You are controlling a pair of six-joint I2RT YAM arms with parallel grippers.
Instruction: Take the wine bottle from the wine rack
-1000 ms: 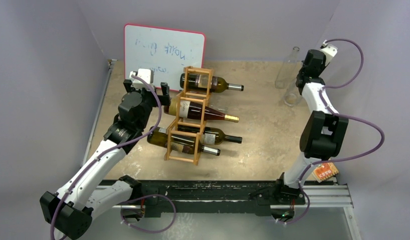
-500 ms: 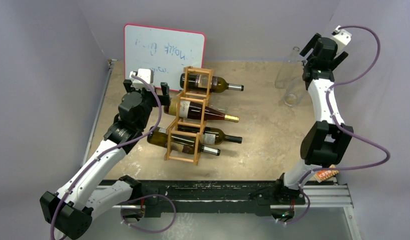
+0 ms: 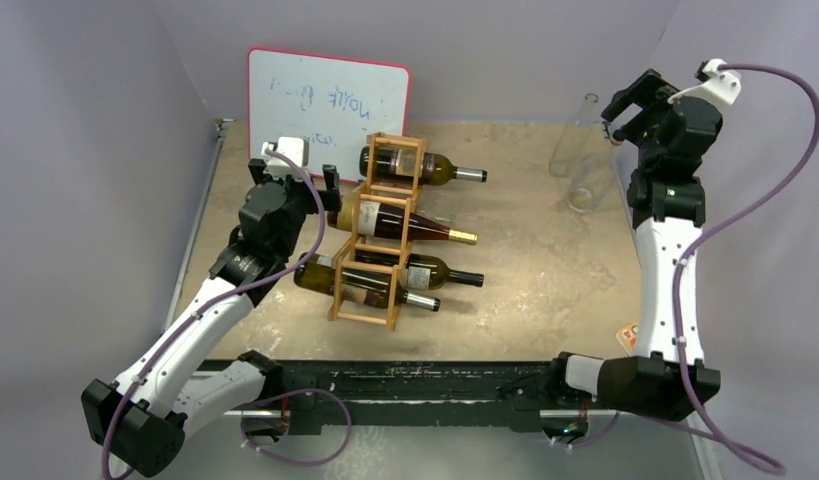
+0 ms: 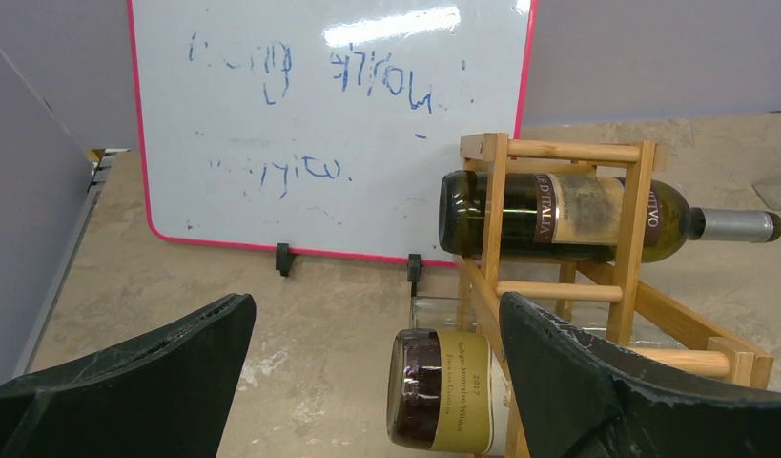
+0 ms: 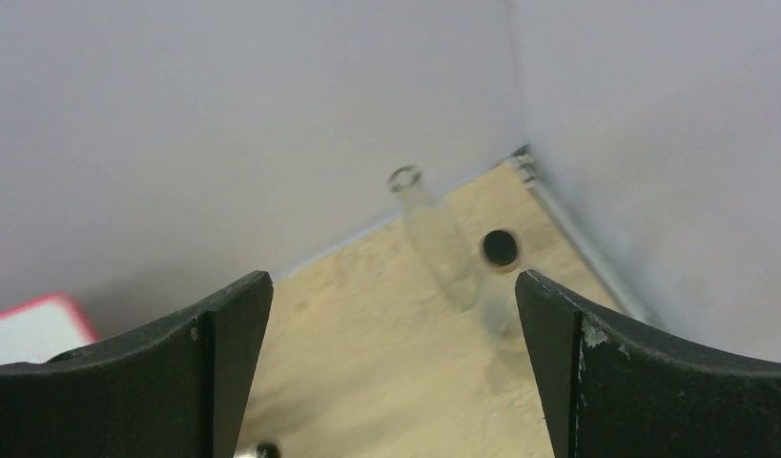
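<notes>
Top view: R gripper (image 3: pixel 630 100), clamped a sec ago beside clear bottles (image 3: pixel 573 135) at far-R corner, now gapes wide & lifts away, so prob. drop-off done. L gripper (image 4: pixel 379 334) wide, facing base of wine bottle (image 4: pixel 443 386) in wine rack (image 3: pixel 356 225), mid-table; 4 still racked.

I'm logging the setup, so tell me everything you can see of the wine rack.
The wine rack is a light wooden ladder-like frame of thin slats with square openings stepped diagonally. It stands on the tan table, in front of the whiteboard. Four wine bottles lie through it, necks pointing right.
</notes>
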